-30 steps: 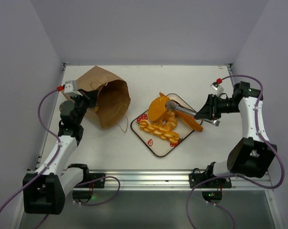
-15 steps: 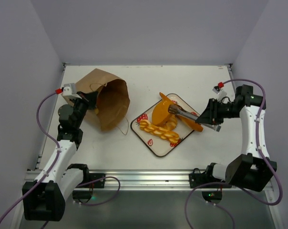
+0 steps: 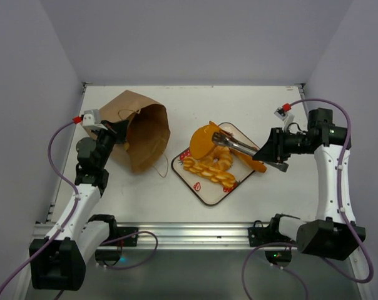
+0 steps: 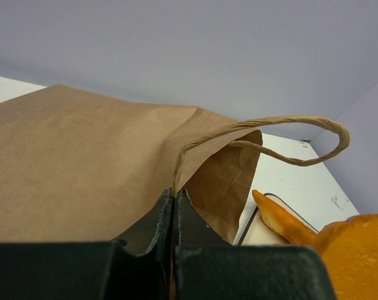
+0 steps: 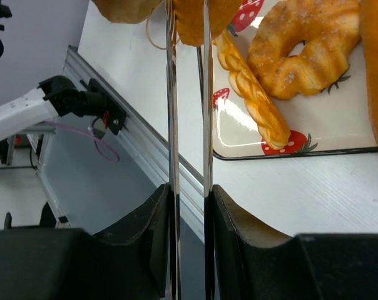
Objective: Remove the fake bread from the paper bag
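Observation:
The brown paper bag [image 3: 142,134] lies on its side at the left, mouth toward the tray. My left gripper [image 3: 116,134] is shut on the paper bag's rim [image 4: 70,169], just below a loop handle [image 4: 283,125]. My right gripper [image 3: 265,154] is shut on metal tongs [image 3: 239,145], whose two arms [image 5: 170,94] run forward between the fingers. The tongs pinch a flat round orange disc [image 3: 203,142] of fake bread above the tray's far-left corner. On the tray lie a braided loaf [image 3: 208,172], a ring doughnut [image 5: 301,50] and a baguette [image 3: 256,164].
The white strawberry-printed tray [image 3: 208,195] sits mid-table, right of the bag. The metal rail of the table's near edge [image 5: 145,150] runs in front of the tray. Grey walls close in on three sides.
The right arm has lifted and shifted the tongs with the disc slightly left over the tray, and the disc has turned. The left gripper has stayed on the bag's rim.

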{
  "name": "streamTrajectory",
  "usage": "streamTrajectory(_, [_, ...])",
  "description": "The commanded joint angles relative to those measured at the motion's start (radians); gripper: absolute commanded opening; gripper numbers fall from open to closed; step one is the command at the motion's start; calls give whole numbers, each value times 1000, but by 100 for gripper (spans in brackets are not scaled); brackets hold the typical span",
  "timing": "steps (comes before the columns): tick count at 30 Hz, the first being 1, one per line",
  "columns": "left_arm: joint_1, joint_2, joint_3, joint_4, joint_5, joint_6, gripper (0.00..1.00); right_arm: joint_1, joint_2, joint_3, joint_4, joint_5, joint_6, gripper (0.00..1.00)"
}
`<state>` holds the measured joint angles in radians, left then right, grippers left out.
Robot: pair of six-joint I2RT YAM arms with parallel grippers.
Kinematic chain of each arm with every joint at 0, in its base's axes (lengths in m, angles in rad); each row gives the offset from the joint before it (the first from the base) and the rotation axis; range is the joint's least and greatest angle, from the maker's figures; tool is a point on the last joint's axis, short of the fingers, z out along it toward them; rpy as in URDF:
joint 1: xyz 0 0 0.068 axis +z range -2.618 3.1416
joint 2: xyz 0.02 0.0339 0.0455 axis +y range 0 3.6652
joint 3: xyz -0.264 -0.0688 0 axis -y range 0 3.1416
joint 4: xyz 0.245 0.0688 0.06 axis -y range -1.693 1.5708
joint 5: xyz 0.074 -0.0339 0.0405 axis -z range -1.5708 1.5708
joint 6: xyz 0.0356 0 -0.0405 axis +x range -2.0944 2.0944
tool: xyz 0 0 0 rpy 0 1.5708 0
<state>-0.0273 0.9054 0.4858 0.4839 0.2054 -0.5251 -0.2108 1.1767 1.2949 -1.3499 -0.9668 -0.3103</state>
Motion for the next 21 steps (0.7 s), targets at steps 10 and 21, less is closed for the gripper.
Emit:
streamTrajectory(10, [4,-26,11,-8,-11,57,0,157,135,319,-233,109,-284,0])
streamTrajectory(21, [6,-33,10,-22,-11,68,0,385,94,290,-233,286,-322,0])
